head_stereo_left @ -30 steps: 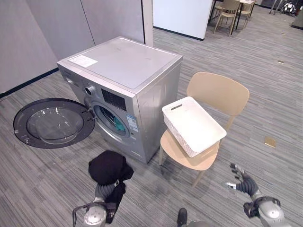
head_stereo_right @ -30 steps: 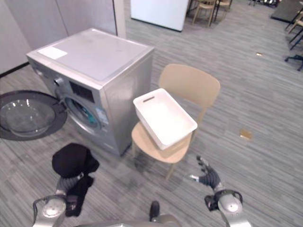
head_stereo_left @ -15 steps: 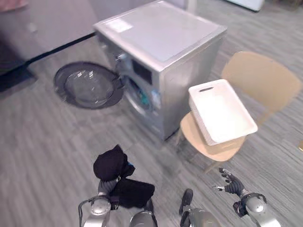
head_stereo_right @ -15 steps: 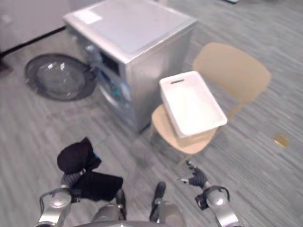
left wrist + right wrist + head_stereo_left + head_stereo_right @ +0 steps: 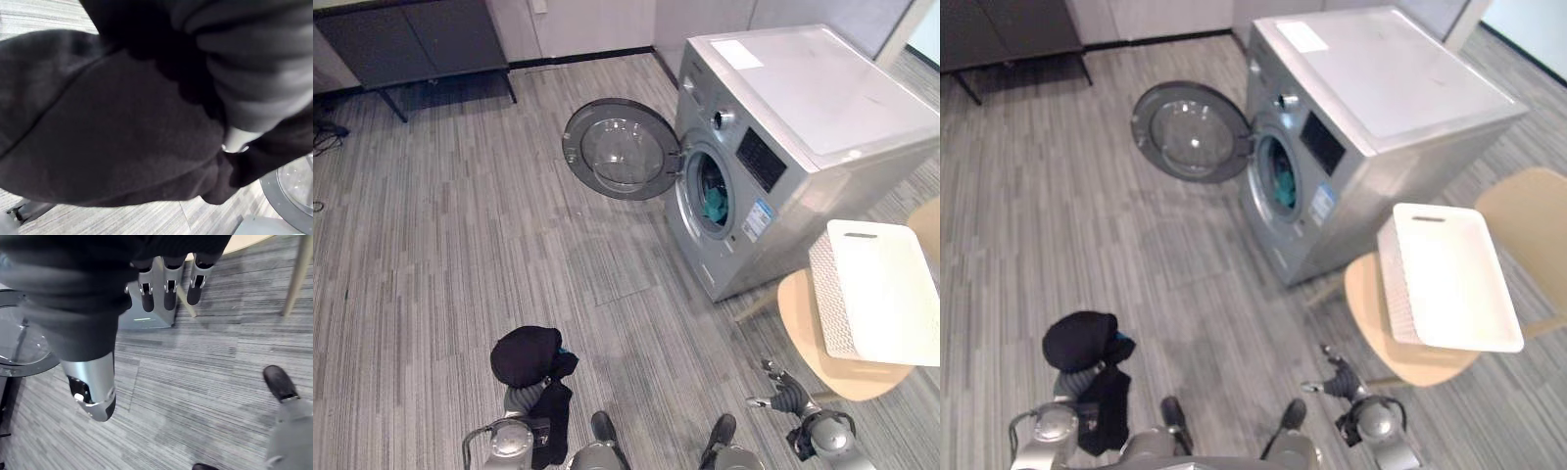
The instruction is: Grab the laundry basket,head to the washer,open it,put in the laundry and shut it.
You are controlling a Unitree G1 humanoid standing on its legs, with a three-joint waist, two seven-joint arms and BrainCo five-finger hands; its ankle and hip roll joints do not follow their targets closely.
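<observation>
Camera swung since earlier: washer (image 5: 803, 137) now upper right, door (image 5: 619, 149) wide open. My left hand (image 5: 521, 399) clutches black laundry (image 5: 526, 354). Right hand (image 5: 785, 394) relaxed, empty. Basket (image 5: 874, 291) on chair (image 5: 822, 338).

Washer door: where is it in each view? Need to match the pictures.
Left eye: door swung open, upper middle, left of the washer.
Right eye: door upper left of middle, same side of the washer.
Left wrist: rim arc at one corner.
Right wrist: glass and rim at one edge.
Shared landmark: the washer.
</observation>
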